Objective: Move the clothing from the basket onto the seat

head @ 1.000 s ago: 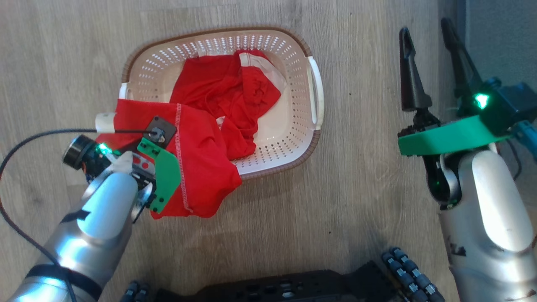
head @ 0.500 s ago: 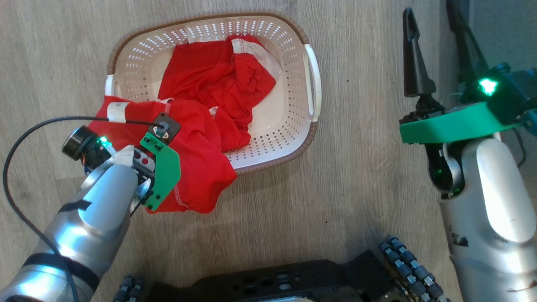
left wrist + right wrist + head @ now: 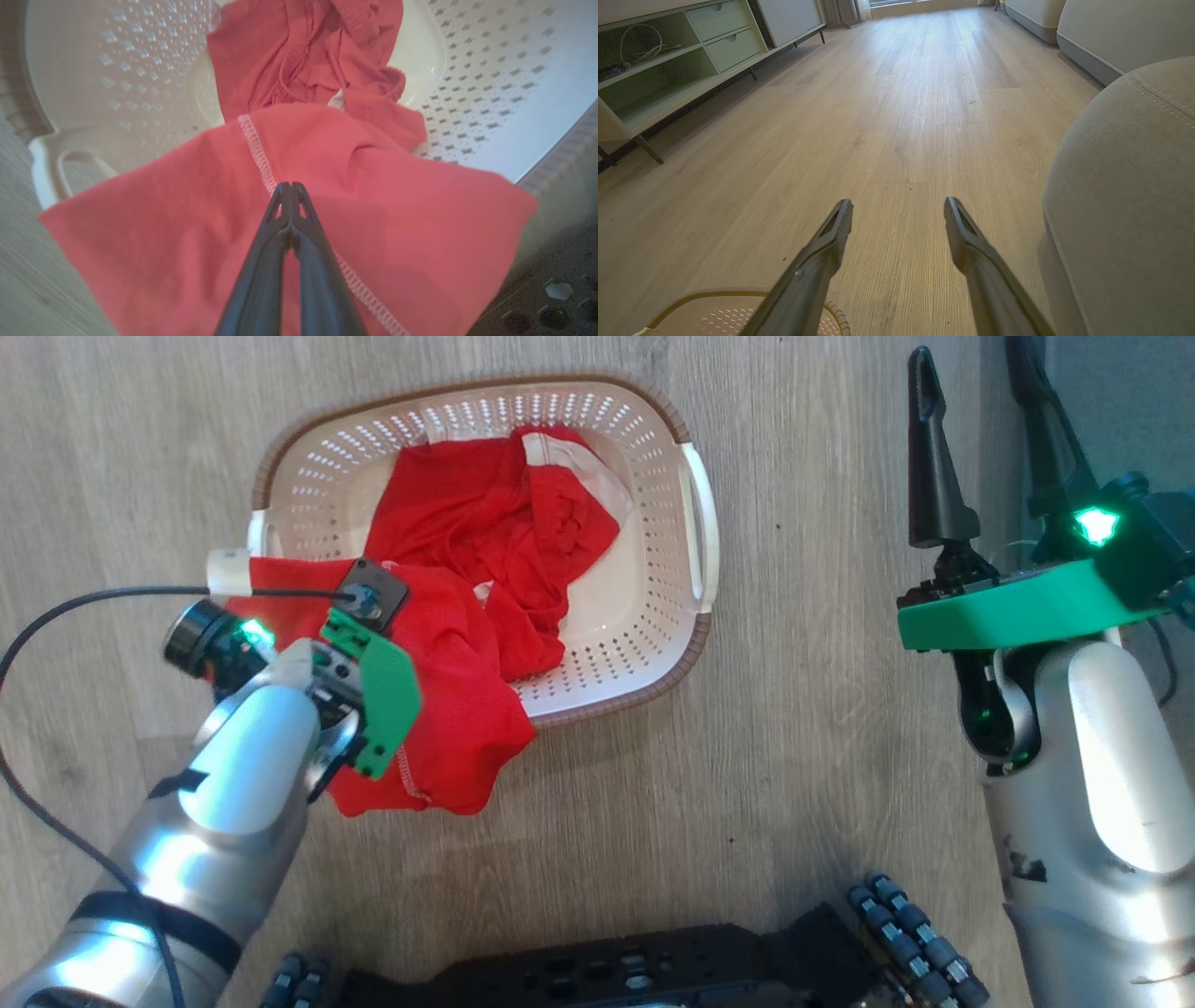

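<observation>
Nudged slightly nearer the basket [image 3: 655, 504] since a moment ago, left hand [image 3: 290, 186] shut, empty, above red clothing [image 3: 177, 224] draped over the rim, more clothing inside, right hand [image 3: 899, 207] wide open, empty, beside the seat [image 3: 1125, 186]

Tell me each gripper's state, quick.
Left gripper: shut, empty, above the clothing, partly out of the basket.
Right gripper: open, holding nothing.
</observation>
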You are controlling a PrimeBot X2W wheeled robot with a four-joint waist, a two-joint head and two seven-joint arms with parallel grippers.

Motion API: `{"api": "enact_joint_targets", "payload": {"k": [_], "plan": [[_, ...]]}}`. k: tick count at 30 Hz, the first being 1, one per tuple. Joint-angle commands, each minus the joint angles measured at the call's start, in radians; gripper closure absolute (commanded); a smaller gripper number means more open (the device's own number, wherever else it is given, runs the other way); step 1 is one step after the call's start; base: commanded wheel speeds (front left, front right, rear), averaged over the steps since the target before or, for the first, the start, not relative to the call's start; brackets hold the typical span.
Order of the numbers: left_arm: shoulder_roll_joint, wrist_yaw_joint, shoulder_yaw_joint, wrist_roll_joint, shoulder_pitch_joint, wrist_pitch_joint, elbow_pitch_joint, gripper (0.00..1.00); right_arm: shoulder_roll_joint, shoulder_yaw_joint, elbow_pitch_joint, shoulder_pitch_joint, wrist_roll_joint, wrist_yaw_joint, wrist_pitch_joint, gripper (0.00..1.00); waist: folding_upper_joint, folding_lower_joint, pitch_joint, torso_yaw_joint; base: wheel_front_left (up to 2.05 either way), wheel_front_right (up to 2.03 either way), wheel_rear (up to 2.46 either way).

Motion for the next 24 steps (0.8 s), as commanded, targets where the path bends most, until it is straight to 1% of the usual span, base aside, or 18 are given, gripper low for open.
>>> {"api": "enact_joint_targets", "payload": {"k": [1, 7, 11, 15, 21, 22, 24], "plan": [[0.017, 0.009, 0.029, -0.008, 0.014, -0.015, -0.028, 1.00, 0.014, 0.013, -0.024, 0.028, 0.006, 0.000, -0.006, 0.00, 0.0000, 0.0000, -0.009, 0.005, 0.00, 0.00, 0.00], [-0.004, 0.027, 0.042, -0.035, 0.036, -0.070, -0.082, 1.00, 0.014, 0.006, -0.017, 0.039, -0.001, 0.000, -0.006, 0.00, 0.0000, 0.0000, -0.047, 0.019, 0.00, 0.00, 0.00], [-0.014, 0.046, 0.057, -0.054, 0.060, -0.127, -0.114, 1.00, 0.014, 0.006, -0.009, 0.056, -0.004, 0.000, -0.006, 0.00, 0.0000, 0.0000, -0.095, 0.025, 0.00, 0.00, 0.00], [-0.035, 0.075, 0.093, -0.091, 0.102, -0.218, -0.139, 1.00, 0.014, 0.003, 0.006, 0.091, -0.009, 0.000, -0.006, 0.00, 0.0000, 0.0000, -0.180, 0.035, 0.00, 0.00, 0.00], [-0.064, 0.108, 0.154, -0.160, 0.190, -0.361, -0.164, 1.00, 0.014, -0.011, 0.031, 0.173, -0.018, 0.000, -0.006, 0.00, 0.0000, 0.0000, -0.349, 0.055, 0.00, 0.00, 0.00], [-0.064, 0.108, 0.154, -0.160, 0.190, -0.361, -0.164, 1.00, 0.014, -0.011, 0.031, 0.173, -0.018, 0.000, -0.006, 0.00, 0.0000, 0.0000, -0.349, 0.055, 0.00, 0.00, 0.00], [-0.072, 0.118, 0.176, -0.179, 0.221, -0.398, -0.180, 1.00, 0.014, -0.022, 0.038, 0.202, -0.021, 0.000, -0.006, 0.00, 0.0000, 0.0000, -0.411, 0.063, 0.00, 0.00, 0.00]]}}
